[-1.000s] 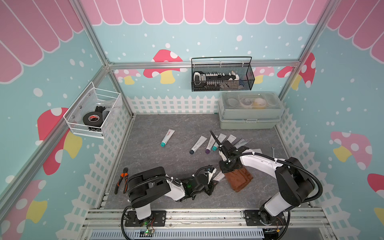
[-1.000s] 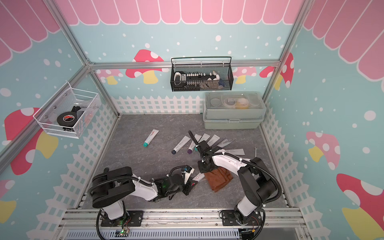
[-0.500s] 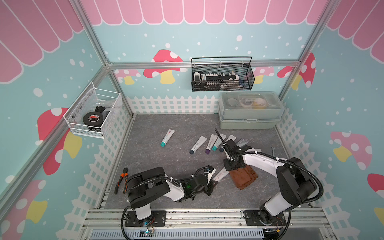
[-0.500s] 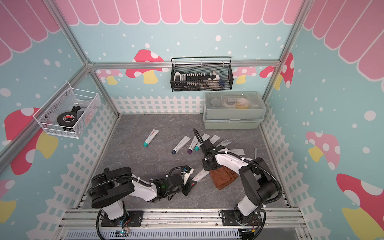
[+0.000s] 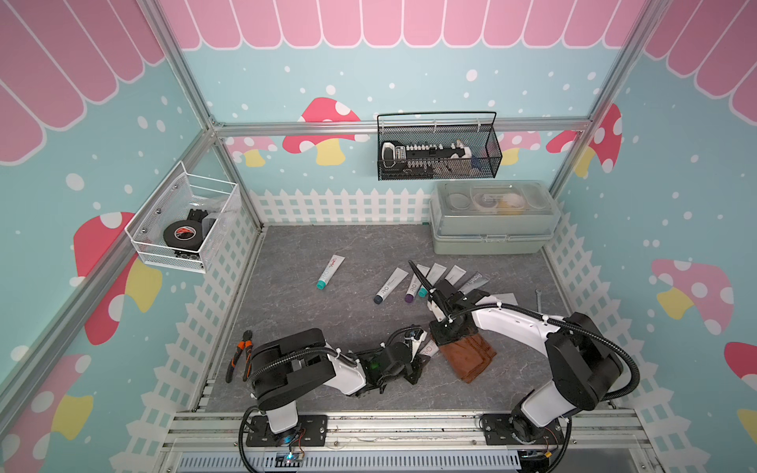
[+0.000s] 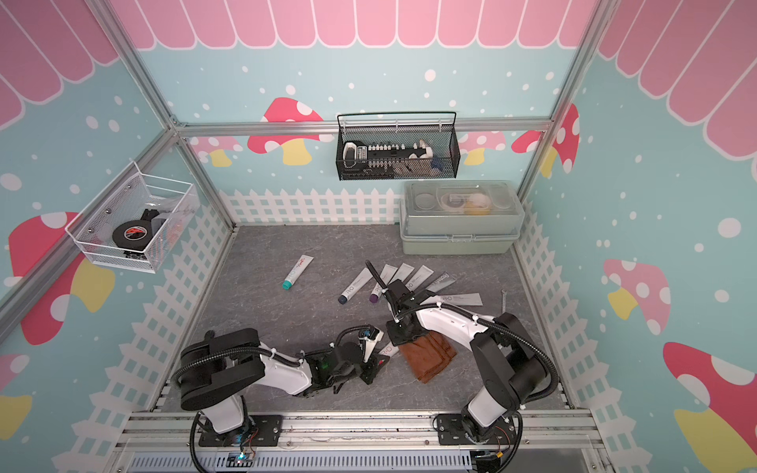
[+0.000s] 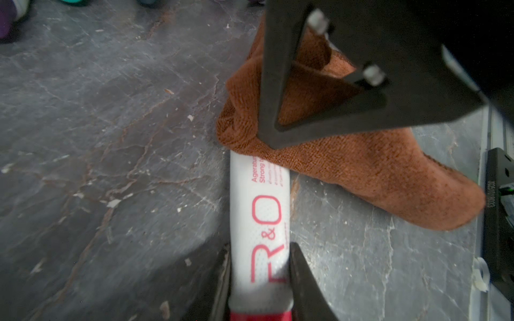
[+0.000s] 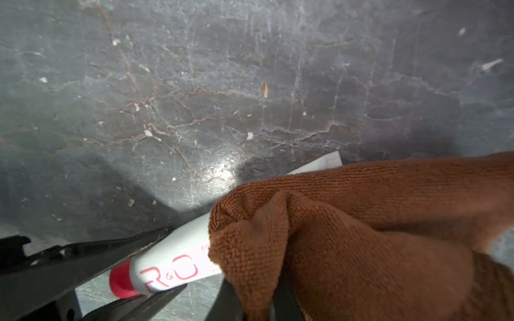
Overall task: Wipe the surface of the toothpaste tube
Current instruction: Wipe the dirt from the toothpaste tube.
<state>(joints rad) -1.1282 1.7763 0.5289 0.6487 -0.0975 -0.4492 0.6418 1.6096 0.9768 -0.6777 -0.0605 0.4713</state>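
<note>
One pair of orange-handled pliers [image 5: 241,357] lies at the left edge of the table [image 5: 327,323]. Farther back, one spare tube [image 5: 329,272] lies alone.

Near the front middle, my left gripper [image 7: 260,273] is clamped almost closed on the one toothpaste tube [image 7: 258,211] I am cleaning. It pinches the tube just above its red cap [image 8: 119,280], and the tube lies flat on the table.

The tube's tail half is covered by the one brown cloth [image 7: 361,172]. My right gripper [image 5: 448,336] pinches the cloth tightly by a bunched fold and presses it onto the tube.

I judge the wiping stroke is under way, with the lettered half by the cap bare. Next, I think, the cloth must be dragged toward the cap under light pressure while my left grip holds firm. Then the tube needs turning for its underside.

Behind my right arm [image 5: 512,323] lies a fanned row [image 5: 391,282] of about six more tubes, partly hidden. At far right lies one small metal tool [image 5: 540,298].
</note>
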